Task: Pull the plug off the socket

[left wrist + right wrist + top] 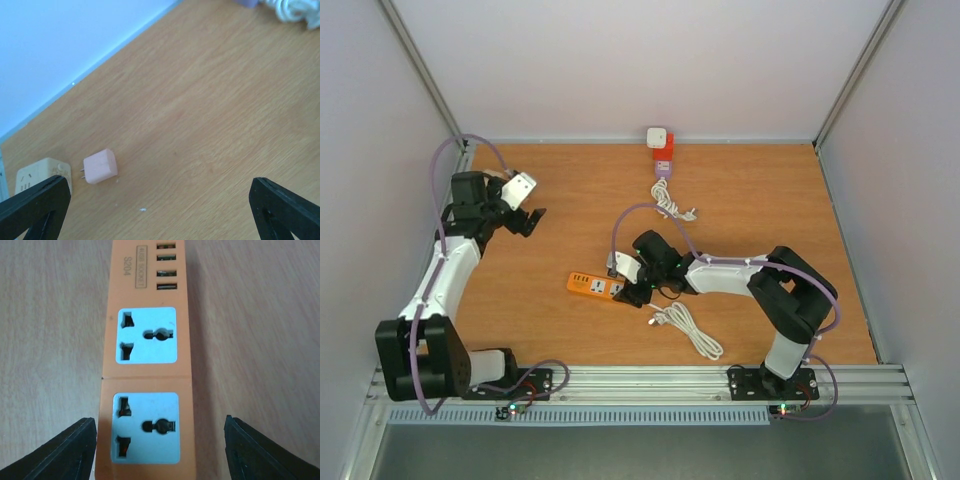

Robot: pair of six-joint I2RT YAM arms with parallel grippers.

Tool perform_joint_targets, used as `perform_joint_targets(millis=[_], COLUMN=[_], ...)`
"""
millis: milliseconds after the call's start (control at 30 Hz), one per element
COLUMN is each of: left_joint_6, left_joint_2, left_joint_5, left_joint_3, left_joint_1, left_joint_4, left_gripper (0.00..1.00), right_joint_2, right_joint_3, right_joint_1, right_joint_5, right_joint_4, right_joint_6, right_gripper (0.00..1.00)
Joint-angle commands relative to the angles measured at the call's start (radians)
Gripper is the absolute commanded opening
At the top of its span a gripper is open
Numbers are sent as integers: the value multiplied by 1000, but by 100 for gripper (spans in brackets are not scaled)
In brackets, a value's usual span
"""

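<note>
Wooden table top: fills the middle of the overhead view, with pale walls on three sides.
Left claw: open wide. Its two black fingers sit in the bottom corners of the left wrist view with nothing between them, raised over bare wood at the upper left of the overhead view.
Cream plastic socket block: lower left of the left wrist view, lying on the wood near the foot of the wall, partly behind the left finger.
Pink cube-shaped plug: just right of the cream block, lying on the table. Its metal prongs point at the block but are out of it, and a narrow gap shows between the two.
Orange plastic power strip: centre of the overhead view, flat on the table. The right wrist view shows two pale blue outlets with bare holes and four USB slots further up.
Right claw: open and gripping nothing, one black finger on each side of the strip's near end.
Loose white cord: lower centre of the overhead view, just right of the strip, on the wood.
Red and white block: top centre, against the back wall. A lilac piece touches its near end, and a coiled white cable trails from there toward the middle. It is too small to tell whether the piece is seated in the block.
</note>
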Motion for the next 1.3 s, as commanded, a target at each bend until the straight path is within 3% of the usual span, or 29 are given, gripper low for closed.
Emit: perform_joint_targets(millis=[0,233,700,1033,1267], left_joint_6=[-134,-204,-227,-231,-223], left_joint_2=[-71,-136,-166,-177,-171], left_joint_5=[90,115,116,109,126], left_joint_3=[-47,-76,-151,-160,-162], left_joint_1=[2,1,2,2,2], left_joint_4=[49,60,114,120,123], left_gripper=[100,100,100,100,100], right_joint_2=[18,65,86,52,-9], right_joint_3=[57,136,136,121,24], right_joint_1=[29,51,58,16,-100], right_joint_5=[61,105,137,126,127], right_joint_4=[-64,-146,-201,-229,-228], right_joint_6=[-25,-25,-8,-4,-42], right_gripper=[72,73,72,48,46])
